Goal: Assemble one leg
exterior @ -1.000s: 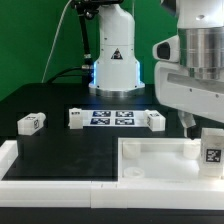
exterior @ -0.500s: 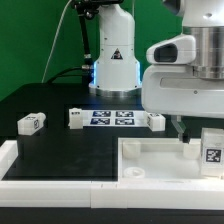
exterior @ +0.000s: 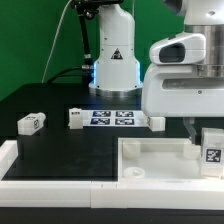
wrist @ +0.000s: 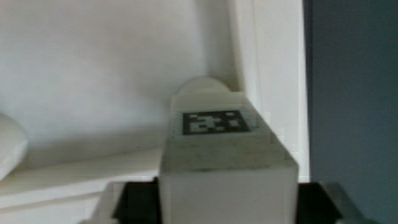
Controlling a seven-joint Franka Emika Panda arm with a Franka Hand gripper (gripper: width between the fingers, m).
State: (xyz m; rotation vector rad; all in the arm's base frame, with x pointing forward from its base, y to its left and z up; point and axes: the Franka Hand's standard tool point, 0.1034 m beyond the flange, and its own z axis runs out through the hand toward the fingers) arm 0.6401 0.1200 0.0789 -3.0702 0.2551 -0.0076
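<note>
One leg [exterior: 212, 148], a white block with a black-and-white tag, stands upright at the corner of the white tray [exterior: 150, 152] on the exterior view's right. My gripper [exterior: 193, 130] is right at its top. In the wrist view the leg [wrist: 217, 130] fills the gap between my dark fingers [wrist: 139, 203], which are closing on it, with the tray's wall behind it. Three more legs lie on the black table: one [exterior: 32, 123] at the left, two others [exterior: 76, 118] [exterior: 155, 121] at the ends of the marker board.
The marker board [exterior: 113, 118] lies flat at the table's middle. The robot base [exterior: 113, 60] stands behind it. A white raised border [exterior: 40, 165] runs along the table's front left, next to the tray.
My wrist and hand have turned above the tray corner. The leg at the corner stays in the same place. The other legs have not moved.
</note>
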